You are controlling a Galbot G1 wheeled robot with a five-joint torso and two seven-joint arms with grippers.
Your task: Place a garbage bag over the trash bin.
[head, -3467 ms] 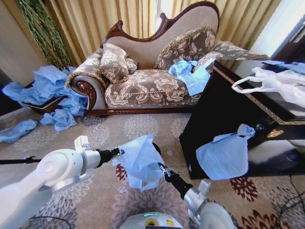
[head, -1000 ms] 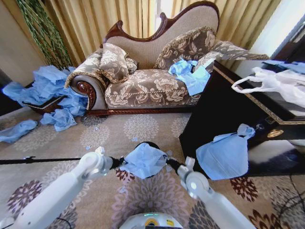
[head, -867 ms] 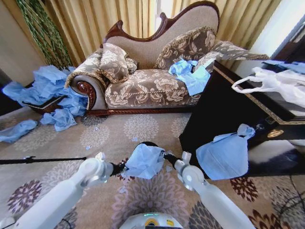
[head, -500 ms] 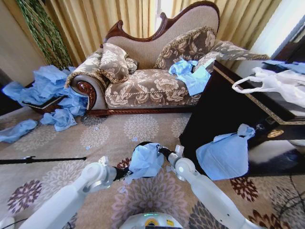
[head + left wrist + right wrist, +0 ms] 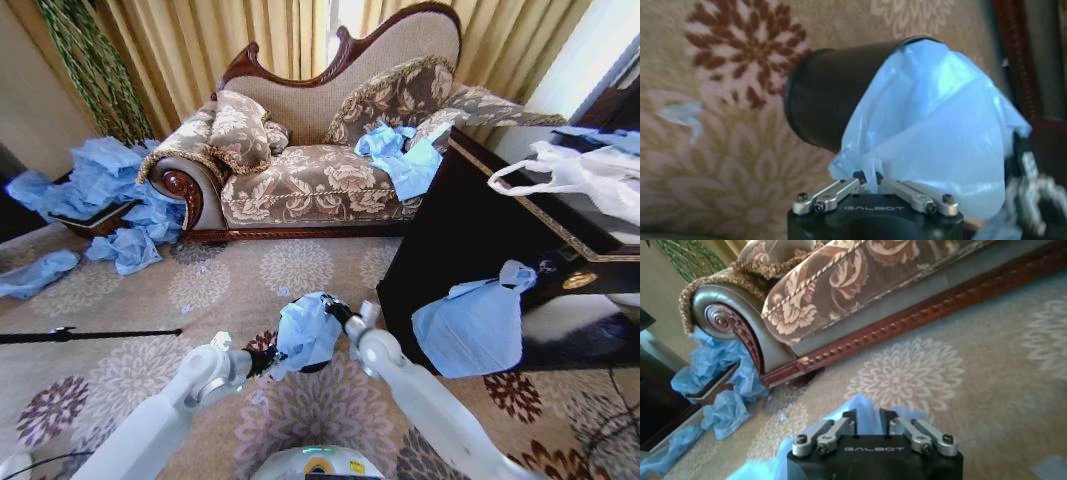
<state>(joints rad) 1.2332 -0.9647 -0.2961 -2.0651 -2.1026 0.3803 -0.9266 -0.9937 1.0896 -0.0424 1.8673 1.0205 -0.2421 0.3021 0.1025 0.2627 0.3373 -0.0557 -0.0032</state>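
Left gripper pinching garbage bag [image 5: 303, 333] edge, right gripper [image 5: 867, 416] opening, over trash bin [image 5: 830, 100].

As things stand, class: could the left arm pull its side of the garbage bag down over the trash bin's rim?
Probably yes. The left pincer is shut on the garbage bag right beside the trash bin, whose near wall is bare, with nothing between them.

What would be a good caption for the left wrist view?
Left hand pinches the garbage bag, draped partly over the trash bin.

Trash bin [image 5: 827, 100] stands on patterned carpet [image 5: 300, 270].
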